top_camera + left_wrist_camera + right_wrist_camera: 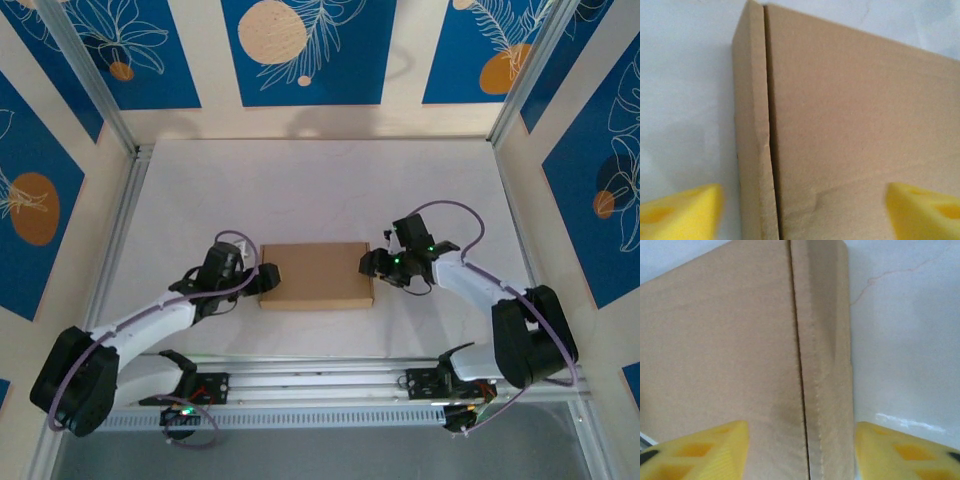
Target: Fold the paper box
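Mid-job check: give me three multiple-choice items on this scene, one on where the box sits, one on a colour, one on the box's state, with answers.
1. Where does the paper box lie?
A) against the far wall
B) between the left fingers and the right fingers
C) on the rail by the arm bases
2. In the wrist views, what colour are the fingers?
A) yellow
B) black
C) red
3. What state is the box in?
A) flat sheet
B) open, flaps up
C) closed, lid down

1 B: an arm meets each short end.
2 A: both wrist views show them yellow.
3 C: the top is flat, with only a thin seam.
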{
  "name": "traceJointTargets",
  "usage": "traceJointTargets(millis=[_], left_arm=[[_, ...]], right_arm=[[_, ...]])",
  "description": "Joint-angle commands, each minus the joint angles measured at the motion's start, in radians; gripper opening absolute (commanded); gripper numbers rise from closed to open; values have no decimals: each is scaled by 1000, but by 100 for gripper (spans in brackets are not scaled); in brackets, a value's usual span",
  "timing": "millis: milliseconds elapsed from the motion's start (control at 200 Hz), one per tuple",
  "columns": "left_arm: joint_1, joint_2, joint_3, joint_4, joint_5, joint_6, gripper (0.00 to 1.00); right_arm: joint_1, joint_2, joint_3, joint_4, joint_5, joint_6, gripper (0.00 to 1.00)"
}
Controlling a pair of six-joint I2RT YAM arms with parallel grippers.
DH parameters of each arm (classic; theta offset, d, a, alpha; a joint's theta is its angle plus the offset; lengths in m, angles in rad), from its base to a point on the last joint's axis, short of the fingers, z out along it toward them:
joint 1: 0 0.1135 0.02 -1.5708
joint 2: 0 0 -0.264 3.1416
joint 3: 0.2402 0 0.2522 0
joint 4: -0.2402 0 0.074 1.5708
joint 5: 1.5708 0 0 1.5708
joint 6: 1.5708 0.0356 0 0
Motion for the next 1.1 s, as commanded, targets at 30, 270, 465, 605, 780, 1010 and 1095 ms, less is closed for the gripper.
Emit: traceJointTargets(millis=[30, 270, 465, 605, 780, 1010, 1095], left_arm=[[16, -29, 152, -143, -88, 65, 100], [59, -76, 345, -169, -333, 310, 100], [166, -11, 205, 152, -520, 653, 100], [270, 54, -45, 557, -477, 791, 100], [393, 232, -142, 841, -387, 748, 100], [457, 454, -159, 1113, -272, 702, 100], [456, 442, -123, 1022, -250, 712, 100]], right_arm=[[-10, -63, 86, -89, 58, -25, 99], [-45, -227, 229, -23, 177, -88, 99], [-76, -268, 152, 342, 415, -286, 99], [-118, -217, -92, 735, 417, -575, 99], [-260, -45, -216, 921, 414, -508, 99], [-344, 38, -153, 948, 262, -565, 99], [-371, 43, -94, 790, 306, -512, 99]])
